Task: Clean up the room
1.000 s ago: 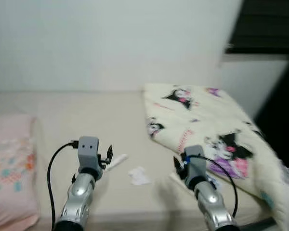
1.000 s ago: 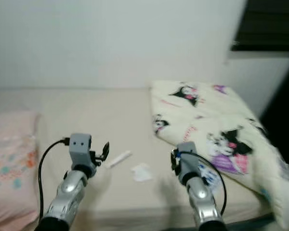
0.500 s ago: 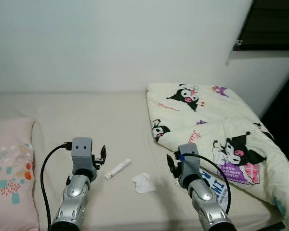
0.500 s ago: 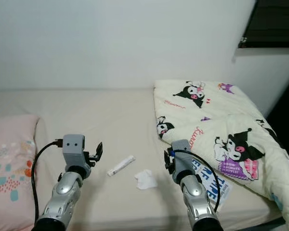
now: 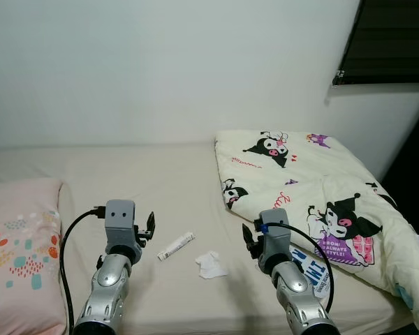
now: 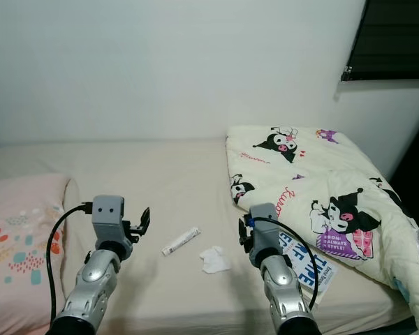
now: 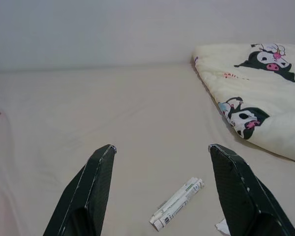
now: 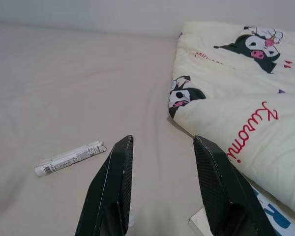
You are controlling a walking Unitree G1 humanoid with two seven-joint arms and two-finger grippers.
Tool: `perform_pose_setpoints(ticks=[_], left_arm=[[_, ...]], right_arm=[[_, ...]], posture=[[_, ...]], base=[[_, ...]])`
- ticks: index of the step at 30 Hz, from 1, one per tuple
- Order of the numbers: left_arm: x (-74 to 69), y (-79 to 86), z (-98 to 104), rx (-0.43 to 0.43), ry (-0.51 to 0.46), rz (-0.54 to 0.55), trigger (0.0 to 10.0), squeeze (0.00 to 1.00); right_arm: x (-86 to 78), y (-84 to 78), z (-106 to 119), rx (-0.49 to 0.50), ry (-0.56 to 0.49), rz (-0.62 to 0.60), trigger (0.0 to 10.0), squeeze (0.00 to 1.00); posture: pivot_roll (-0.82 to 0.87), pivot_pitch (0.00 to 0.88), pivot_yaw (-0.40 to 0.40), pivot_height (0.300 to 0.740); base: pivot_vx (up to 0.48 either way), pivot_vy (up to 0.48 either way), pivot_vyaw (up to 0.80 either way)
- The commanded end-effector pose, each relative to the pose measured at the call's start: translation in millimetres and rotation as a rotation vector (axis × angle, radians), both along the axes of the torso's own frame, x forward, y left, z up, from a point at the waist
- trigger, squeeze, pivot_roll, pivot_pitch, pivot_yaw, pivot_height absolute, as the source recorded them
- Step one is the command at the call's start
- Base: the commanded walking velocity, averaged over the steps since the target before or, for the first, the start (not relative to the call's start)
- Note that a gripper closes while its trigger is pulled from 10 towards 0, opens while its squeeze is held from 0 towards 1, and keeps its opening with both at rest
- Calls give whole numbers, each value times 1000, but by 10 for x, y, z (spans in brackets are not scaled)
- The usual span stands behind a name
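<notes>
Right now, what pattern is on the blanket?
Cream blanket with black cartoon characters, clearest in the right eye view.

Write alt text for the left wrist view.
The open left pincer hovers over a beige bed sheet, its two black fingers framing a small white tube. A folded cartoon-print blanket lies beyond it.

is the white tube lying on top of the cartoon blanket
No, the white tube lies on the bare beige sheet, apart from the cartoon blanket, near a crumpled tissue.
</notes>
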State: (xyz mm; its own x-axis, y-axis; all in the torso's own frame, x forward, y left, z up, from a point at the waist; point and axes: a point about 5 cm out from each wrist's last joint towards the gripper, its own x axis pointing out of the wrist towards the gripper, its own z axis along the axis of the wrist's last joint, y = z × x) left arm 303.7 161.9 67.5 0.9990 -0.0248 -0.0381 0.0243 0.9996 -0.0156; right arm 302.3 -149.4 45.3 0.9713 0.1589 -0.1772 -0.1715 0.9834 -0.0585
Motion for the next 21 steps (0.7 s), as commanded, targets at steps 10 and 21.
perform_pose_setpoints(ticks=[10, 21], left_arm=[[9, -29, -26, 8, 25, -10, 10000, 0], [3, -22, -33, 10, 29, 0, 10000, 0]], right_arm=[[-10, -33, 9, 10, -6, -12, 10000, 0], [7, -29, 20, 6, -7, 0, 10000, 0]], posture=[[-29, 0, -2, 673], [-26, 0, -8, 624]], base=[[0, 0, 0], [0, 0, 0]])
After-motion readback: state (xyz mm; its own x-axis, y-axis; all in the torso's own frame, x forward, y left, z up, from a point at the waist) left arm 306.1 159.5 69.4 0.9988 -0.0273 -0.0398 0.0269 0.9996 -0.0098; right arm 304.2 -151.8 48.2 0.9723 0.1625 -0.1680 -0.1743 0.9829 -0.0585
